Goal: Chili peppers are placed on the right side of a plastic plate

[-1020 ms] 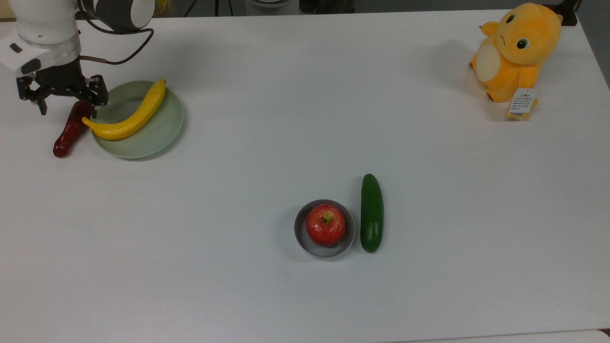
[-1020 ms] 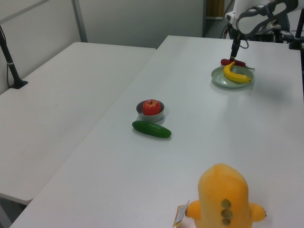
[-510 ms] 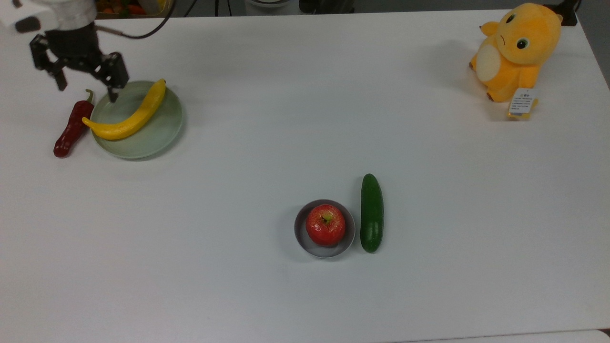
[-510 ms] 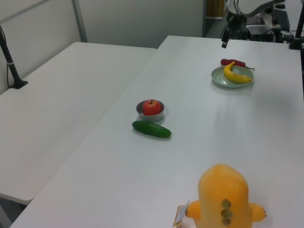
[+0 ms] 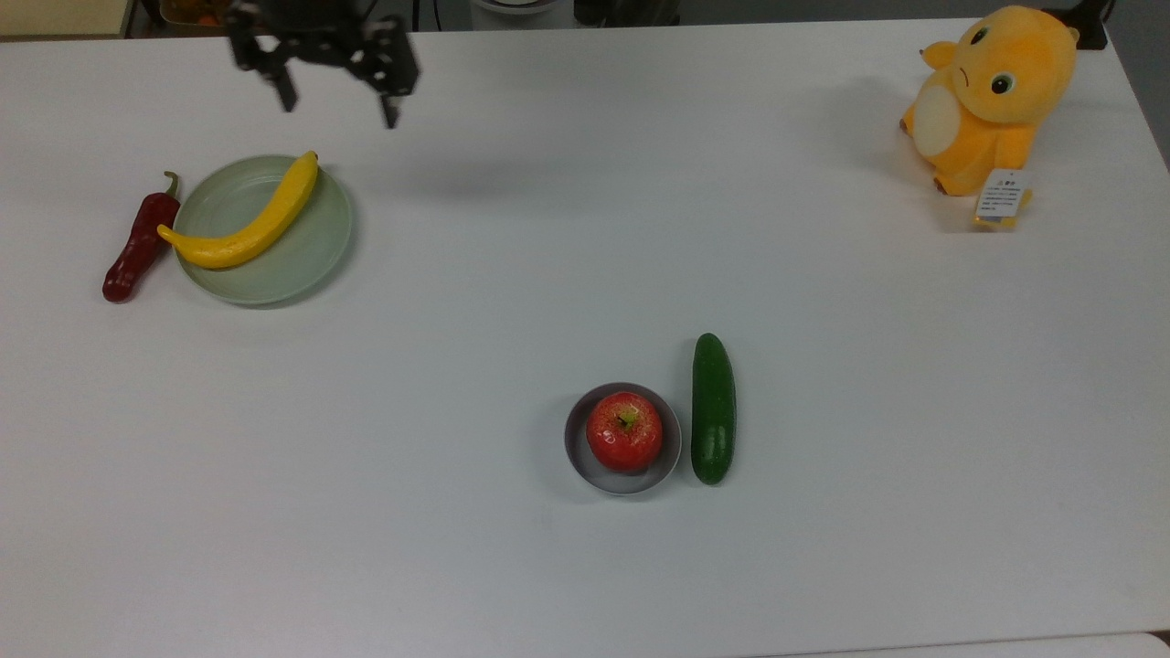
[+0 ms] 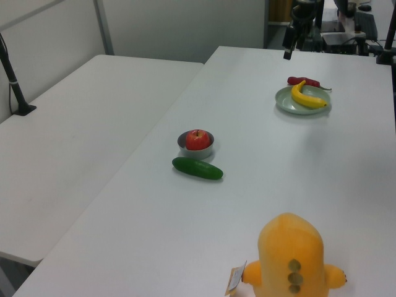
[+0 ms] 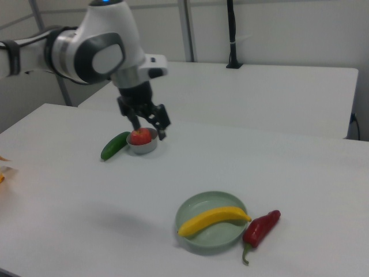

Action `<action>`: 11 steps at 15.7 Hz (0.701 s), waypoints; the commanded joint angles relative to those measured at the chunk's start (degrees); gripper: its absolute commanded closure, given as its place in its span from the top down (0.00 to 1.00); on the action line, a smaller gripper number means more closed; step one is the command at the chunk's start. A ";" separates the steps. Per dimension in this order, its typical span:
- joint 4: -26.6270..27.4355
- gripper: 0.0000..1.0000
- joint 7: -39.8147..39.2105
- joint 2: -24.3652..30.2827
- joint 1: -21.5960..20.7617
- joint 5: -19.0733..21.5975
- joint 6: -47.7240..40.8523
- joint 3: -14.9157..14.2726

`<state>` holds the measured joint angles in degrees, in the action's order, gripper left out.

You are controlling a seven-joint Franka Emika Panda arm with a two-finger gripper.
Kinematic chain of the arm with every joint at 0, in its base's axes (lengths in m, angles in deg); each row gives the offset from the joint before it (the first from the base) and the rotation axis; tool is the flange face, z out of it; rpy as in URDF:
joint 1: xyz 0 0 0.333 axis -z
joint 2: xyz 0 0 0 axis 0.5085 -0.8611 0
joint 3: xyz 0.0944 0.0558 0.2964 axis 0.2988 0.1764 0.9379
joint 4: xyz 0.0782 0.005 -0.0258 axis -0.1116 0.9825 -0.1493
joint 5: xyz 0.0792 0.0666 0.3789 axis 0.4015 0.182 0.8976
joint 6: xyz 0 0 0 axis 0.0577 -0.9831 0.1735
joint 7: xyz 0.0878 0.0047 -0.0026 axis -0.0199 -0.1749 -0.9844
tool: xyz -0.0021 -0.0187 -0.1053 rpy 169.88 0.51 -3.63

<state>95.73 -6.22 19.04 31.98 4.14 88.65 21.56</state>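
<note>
white bench (image 5: 585, 228) sitting among grey walls | chili pepper (image 5: 137, 245) lying glossy dark red, well apart from pincer (image 5: 338, 108) | pincer hanging released

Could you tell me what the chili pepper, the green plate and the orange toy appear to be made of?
The chili pepper looks like moulded plastic: dark red, glossy, with highlights along its body. The green plate seems to be plastic too, pale, smooth and evenly coloured with a dull sheen. The orange toy looks like plush fabric, with a soft fuzzy surface and a paper tag.

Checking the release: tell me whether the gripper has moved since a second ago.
Yes. The gripper went from over the chili pepper toward the top view's upper right, past the plate.
</note>
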 commanded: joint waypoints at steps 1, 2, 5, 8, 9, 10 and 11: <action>1.29 1.00 5.39 1.52 -2.47 0.92 -1.71 4.35; 1.38 1.00 5.93 1.70 -2.65 0.92 -1.97 5.84; 1.38 1.00 6.11 1.79 -2.56 0.92 -2.42 10.50; 1.12 1.00 7.42 1.70 -2.65 1.00 -2.50 12.97; 1.21 1.00 8.56 1.70 -2.65 1.00 -2.42 13.32; 1.21 1.00 9.53 1.52 -2.74 1.00 -2.33 13.50; 1.29 1.00 9.71 1.61 -2.91 1.00 -2.41 13.59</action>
<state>96.18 1.60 19.65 29.25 4.34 87.45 34.78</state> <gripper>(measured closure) 0.000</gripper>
